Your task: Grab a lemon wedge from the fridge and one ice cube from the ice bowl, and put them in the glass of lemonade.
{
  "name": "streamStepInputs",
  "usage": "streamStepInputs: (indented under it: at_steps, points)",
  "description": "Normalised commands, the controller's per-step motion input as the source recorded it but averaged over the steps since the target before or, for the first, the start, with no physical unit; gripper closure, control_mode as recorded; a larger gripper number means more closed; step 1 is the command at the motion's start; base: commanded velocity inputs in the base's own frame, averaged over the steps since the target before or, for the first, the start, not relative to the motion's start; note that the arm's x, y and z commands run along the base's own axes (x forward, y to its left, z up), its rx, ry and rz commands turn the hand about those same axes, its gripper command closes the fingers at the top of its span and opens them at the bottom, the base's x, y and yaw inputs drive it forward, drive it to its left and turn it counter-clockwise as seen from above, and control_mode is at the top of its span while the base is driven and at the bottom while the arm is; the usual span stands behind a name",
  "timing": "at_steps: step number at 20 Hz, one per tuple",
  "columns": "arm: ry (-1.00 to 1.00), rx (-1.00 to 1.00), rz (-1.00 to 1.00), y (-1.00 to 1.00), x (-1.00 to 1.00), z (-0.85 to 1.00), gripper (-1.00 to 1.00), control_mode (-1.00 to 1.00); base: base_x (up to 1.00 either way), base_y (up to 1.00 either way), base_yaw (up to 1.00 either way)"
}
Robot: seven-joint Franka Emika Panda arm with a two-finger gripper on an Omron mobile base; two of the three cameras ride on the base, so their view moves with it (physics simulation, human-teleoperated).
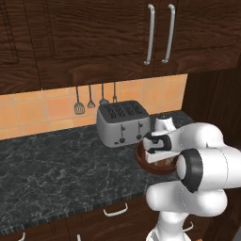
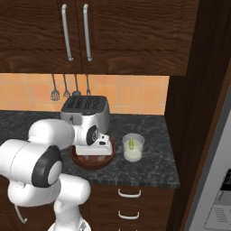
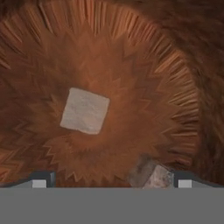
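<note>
My gripper (image 3: 112,181) is open and points straight down into the ice bowl (image 3: 175,87), close above its reddish-brown floor. One pale ice cube (image 3: 85,110) lies ahead of the fingertips, slightly left of centre. A second cube (image 3: 154,176) sits just inside the right fingertip (image 3: 184,180). Nothing is held between the jaws. From the base, the white hand hangs over the ice bowl (image 2: 92,163) (image 1: 141,159) in front of the toaster. The glass of lemonade (image 2: 133,148) stands just right of the bowl, with a yellow-green lemon wedge (image 2: 131,143) in it. The grey fridge (image 2: 212,171) fills the far right.
A silver four-slot toaster (image 1: 123,122) (image 2: 85,109) stands behind the bowl on the dark stone counter (image 1: 56,174). Utensils (image 1: 89,100) hang on the orange tiles. Dark upper cabinets (image 2: 76,31) hang overhead, and a tall dark panel (image 2: 189,113) separates counter from fridge.
</note>
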Motion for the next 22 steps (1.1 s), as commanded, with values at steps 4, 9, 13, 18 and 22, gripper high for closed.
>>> streamStepInputs:
  at_steps: [4, 9, 13, 18, 22]
  points:
    - [0.01, 0.01, -0.01, 0.00, 0.00, -0.12, -1.00, -1.00, 0.00, 0.00, 0.00]
    - [-0.04, 0.03, 0.00, 0.15, -0.15, 0.00, -1.00, -1.00, 0.00, 0.00, 0.00]
    - [-0.03, 0.05, 0.00, 0.30, -0.30, 0.00, -1.00, -1.00, 0.00, 0.00, 0.00]
    - [-0.05, 0.02, -0.01, 0.08, -0.05, 0.09, -1.00, -1.00, 0.00, 0.00, 0.00]
    - [-0.02, 0.04, -0.04, -0.14, 0.20, 0.00, -1.00, -1.00, 0.00, 0.00, 0.00]
